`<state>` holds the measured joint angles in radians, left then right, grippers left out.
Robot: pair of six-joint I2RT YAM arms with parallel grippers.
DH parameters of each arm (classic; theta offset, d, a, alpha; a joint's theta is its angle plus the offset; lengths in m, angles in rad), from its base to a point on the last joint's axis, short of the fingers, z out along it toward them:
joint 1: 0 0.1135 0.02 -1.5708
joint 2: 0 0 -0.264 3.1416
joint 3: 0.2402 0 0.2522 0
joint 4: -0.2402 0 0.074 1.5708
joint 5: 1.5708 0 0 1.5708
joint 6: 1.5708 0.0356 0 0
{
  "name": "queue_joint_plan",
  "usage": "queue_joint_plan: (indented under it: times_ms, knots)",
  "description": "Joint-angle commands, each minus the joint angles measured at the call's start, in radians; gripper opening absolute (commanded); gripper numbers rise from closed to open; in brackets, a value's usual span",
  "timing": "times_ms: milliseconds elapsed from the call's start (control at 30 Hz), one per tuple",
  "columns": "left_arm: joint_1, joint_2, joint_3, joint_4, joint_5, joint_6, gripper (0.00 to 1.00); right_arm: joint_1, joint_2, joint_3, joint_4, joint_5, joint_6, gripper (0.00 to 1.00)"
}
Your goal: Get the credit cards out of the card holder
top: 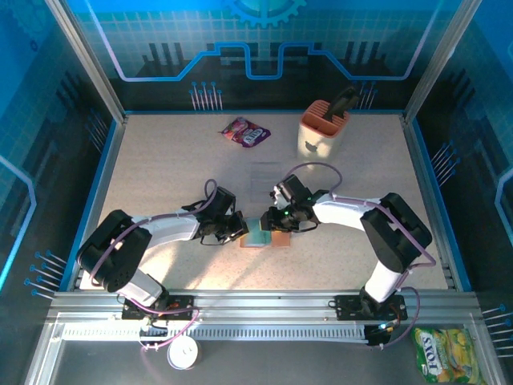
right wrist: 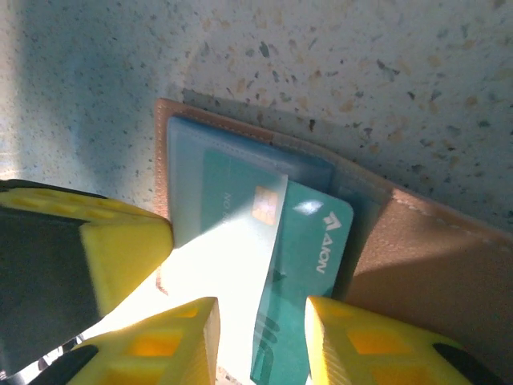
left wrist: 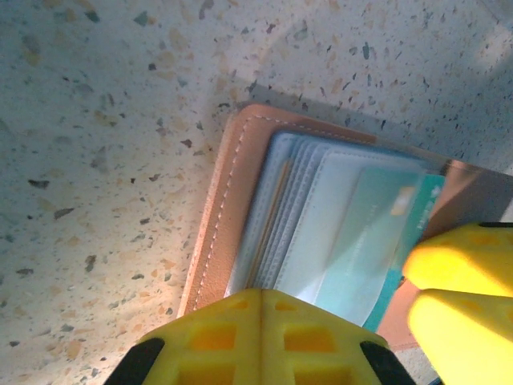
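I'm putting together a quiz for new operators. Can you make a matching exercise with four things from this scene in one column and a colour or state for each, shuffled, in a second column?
Things:
1. card holder
2. credit card
3. snack packet
4. tool caddy

Colour or state:
A. purple, lying flat
B. tan leather, lying open
C. peach, standing upright
D. teal, partly out of its pocket

Pairs: 1-B, 2-D, 3-A, 4-C
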<state>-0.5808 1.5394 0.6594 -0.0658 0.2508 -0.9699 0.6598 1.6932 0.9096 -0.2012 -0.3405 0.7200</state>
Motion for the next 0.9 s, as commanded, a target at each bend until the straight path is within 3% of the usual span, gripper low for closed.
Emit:
queue_joint_plan:
  times_ms: [0, 300, 533, 867]
  knots:
    - [-0.007, 0.023, 0.013, -0.084, -0.016, 0.000, 0.00, -0.008, -0.048, 0.014, -0.050, 0.024, -0.022, 0.35]
    - [-0.008, -0.026, 0.086, -0.148, -0.022, 0.020, 0.00, -0.015, -0.070, 0.022, -0.077, 0.017, -0.033, 0.38]
    - [-0.032, 0.003, 0.153, -0.154, -0.007, 0.020, 0.01, -0.047, -0.066, -0.013, -0.002, -0.043, -0.008, 0.43]
    - [-0.064, 0.070, 0.162, -0.126, -0.010, 0.011, 0.01, -0.072, -0.064, -0.079, 0.083, -0.091, 0.007, 0.39]
